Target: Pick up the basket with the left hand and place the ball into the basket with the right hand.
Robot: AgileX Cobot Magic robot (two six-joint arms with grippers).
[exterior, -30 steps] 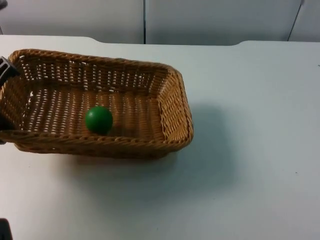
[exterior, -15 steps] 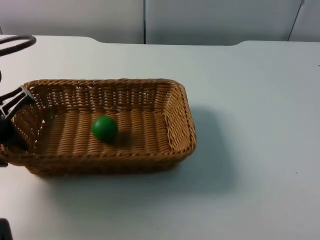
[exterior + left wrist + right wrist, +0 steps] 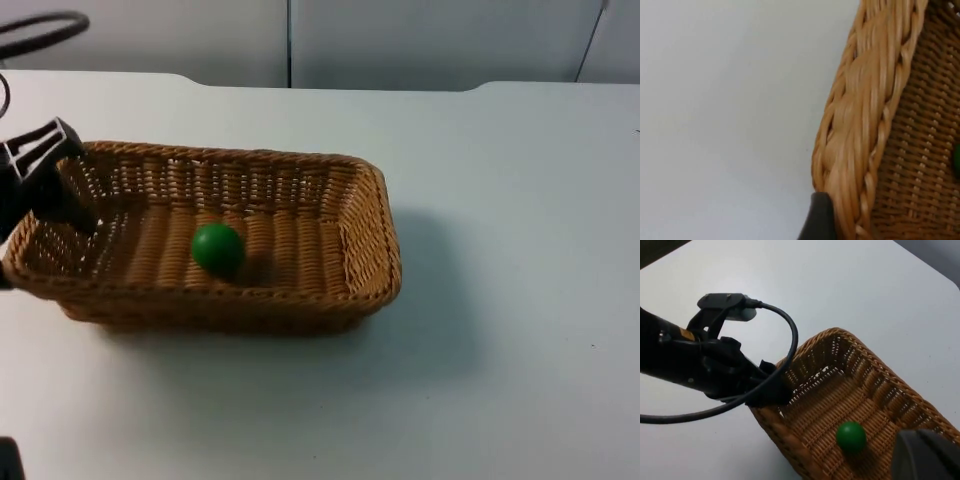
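Since a second ago the basket (image 3: 300,240) has swung round and shifted a little away from the partition, and the green ball (image 3: 217,248) has rolled slightly along its floor. From the top view I see the left end effector (image 3: 45,185) half open at the basket's short end at the picture's left, one finger inside the wall and the rest of the arm outside it; the ball lies on the woven floor, left of the middle, and the basket casts a shadow on the white surface (image 3: 500,300) to its right.

On my left wrist view the thick braided rim (image 3: 860,125) runs along the frame, with a black fingertip (image 3: 819,217) pressed against its outer side and a sliver of green at the inner wall.

On my right wrist view the left end effector (image 3: 771,390) is open at the basket's corner, the ball (image 3: 850,436) sits inside, and the right end effector (image 3: 925,455) hovers above the basket; I cannot tell its state
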